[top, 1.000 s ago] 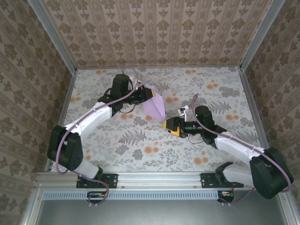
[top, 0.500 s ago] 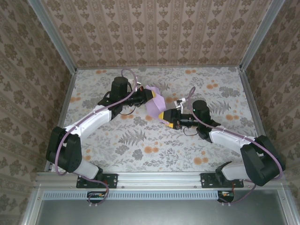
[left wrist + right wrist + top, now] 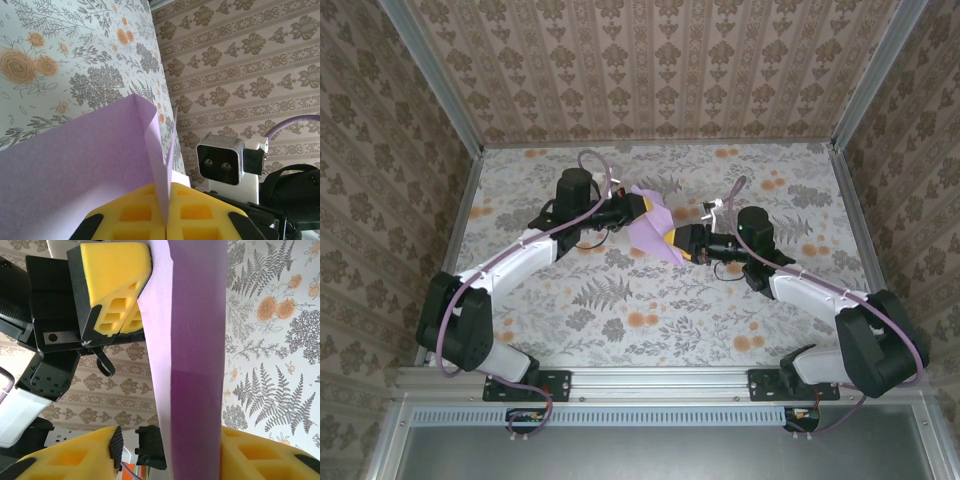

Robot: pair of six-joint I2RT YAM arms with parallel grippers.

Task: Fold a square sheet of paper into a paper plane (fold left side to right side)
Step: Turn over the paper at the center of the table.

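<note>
Paper plane (image 3: 648,230) is held clear of the bench (image 3: 570,300), at mid-bench toward the far side, between the two arms. From the top view it is seen as a pale lilac folded piece, wider at the far-left end and narrowing toward the near-right end.

Left end effector (image 3: 638,207) is met at the paper's far-left end. In the left wrist view its yellow pads (image 3: 130,215) are pressed together w/ a thin lilac layer pinched in the seam – a firm clamp on the paper plane (image 3: 75,165). A folded flap is seen rising from the pinch, w/ a sharp crease along its upper edge. Beyond the paper, the right arm's wrist cam (image 3: 222,160) is faced toward this view.

Right end effector (image 3: 675,243) is placed at the paper's near-right end. In the right wrist view the jaws of the right end effector (image 3: 169,435) are stood partly apart w/ the lilac strip (image 3: 195,365) run between them. One pad (image 3: 260,452) is laid against the strip's edge; the other pad (image 3: 75,457) is kept off it by a visible gap – so no clamp is made on that side. The left end effector (image 3: 117,315) is also seen there, approx. at the upper left, its pads set against the strip's far edge.
</note>
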